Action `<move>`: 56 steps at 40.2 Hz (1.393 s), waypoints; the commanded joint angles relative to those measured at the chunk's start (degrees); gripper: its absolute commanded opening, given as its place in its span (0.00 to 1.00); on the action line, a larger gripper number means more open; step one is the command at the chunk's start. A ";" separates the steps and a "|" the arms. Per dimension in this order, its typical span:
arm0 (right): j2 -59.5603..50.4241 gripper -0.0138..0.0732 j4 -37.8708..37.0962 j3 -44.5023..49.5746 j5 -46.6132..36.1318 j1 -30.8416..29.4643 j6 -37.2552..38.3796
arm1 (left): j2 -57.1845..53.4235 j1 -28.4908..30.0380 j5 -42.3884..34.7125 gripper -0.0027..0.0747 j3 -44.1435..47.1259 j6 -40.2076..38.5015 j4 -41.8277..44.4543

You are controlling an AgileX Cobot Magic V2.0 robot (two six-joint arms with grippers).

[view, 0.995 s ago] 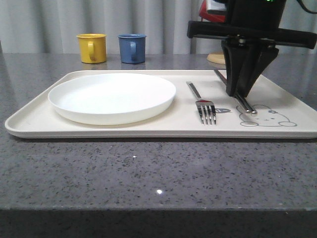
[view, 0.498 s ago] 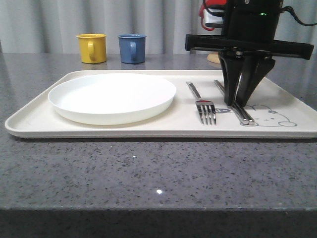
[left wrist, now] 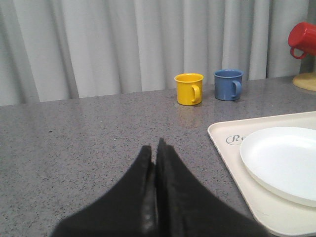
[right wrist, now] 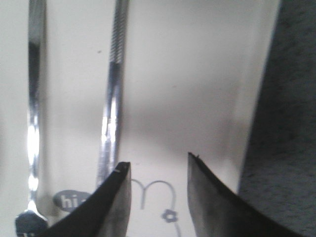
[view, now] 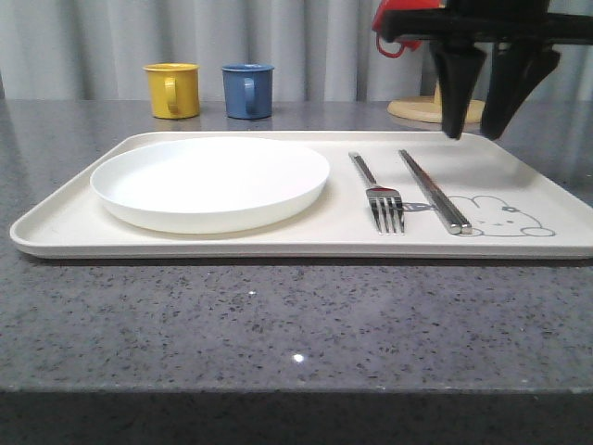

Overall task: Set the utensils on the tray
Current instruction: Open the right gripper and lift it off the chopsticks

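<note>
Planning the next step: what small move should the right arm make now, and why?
Probably lift clear and withdraw from the tray. The right gripper is open and empty above the tray, where the fork and chopsticks already lie; no spoon is there.

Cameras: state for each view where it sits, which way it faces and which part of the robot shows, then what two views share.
Front view: low at the table edge, facing forward over the tray toward the curtain; the right gripper hangs open above the chopsticks.
Left wrist view: on the left arm, looking across the table at the mugs; the left gripper shows shut.
Right wrist view: on the right arm, looking down at the tray; open fingers show.
Shared: front and left wrist views both show the yellow mug, blue mug and plate.
</note>
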 commanded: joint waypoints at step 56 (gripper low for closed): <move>5.78 0.51 -5.97 -1.75 2.15 -29.45 -20.69 | 0.74 -0.30 -4.47 0.01 -1.33 -0.09 -0.58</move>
